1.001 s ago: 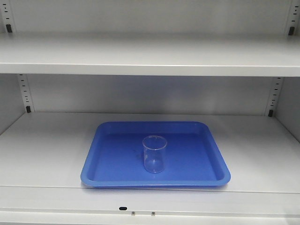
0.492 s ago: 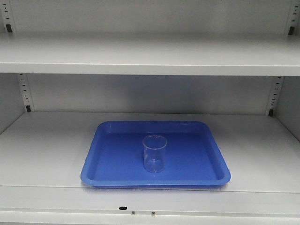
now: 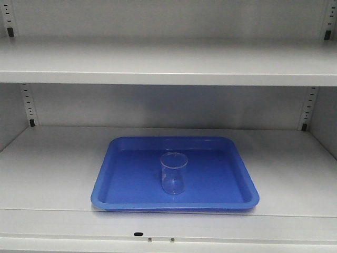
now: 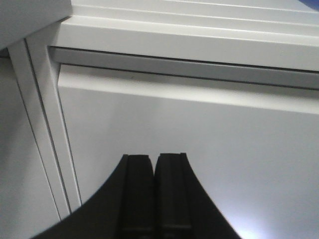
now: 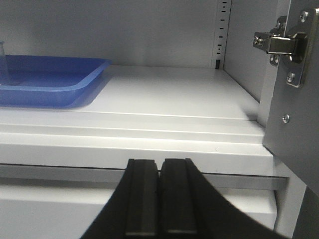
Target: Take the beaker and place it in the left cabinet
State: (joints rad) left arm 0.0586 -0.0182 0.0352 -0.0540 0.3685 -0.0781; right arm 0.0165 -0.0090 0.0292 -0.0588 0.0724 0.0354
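Note:
A small clear glass beaker (image 3: pixel 174 173) stands upright in the middle of a blue tray (image 3: pixel 121 184) on the lower shelf of the pale grey cabinet (image 3: pixel 52 163). Neither gripper shows in the front view. My left gripper (image 4: pixel 154 158) is shut and empty, below the shelf's front edge, facing the cabinet's white lower panel. My right gripper (image 5: pixel 159 162) is shut and empty, low in front of the shelf's front lip, right of the tray (image 5: pixel 50 82). A sliver of the beaker (image 5: pixel 2 59) shows at the left edge of the right wrist view.
An upper shelf (image 3: pixel 168 66) spans the cabinet above the tray. Slotted rails (image 3: pixel 308 108) run up the back corners. A metal door hinge (image 5: pixel 281 42) sits on the cabinet's right side wall, close to my right gripper.

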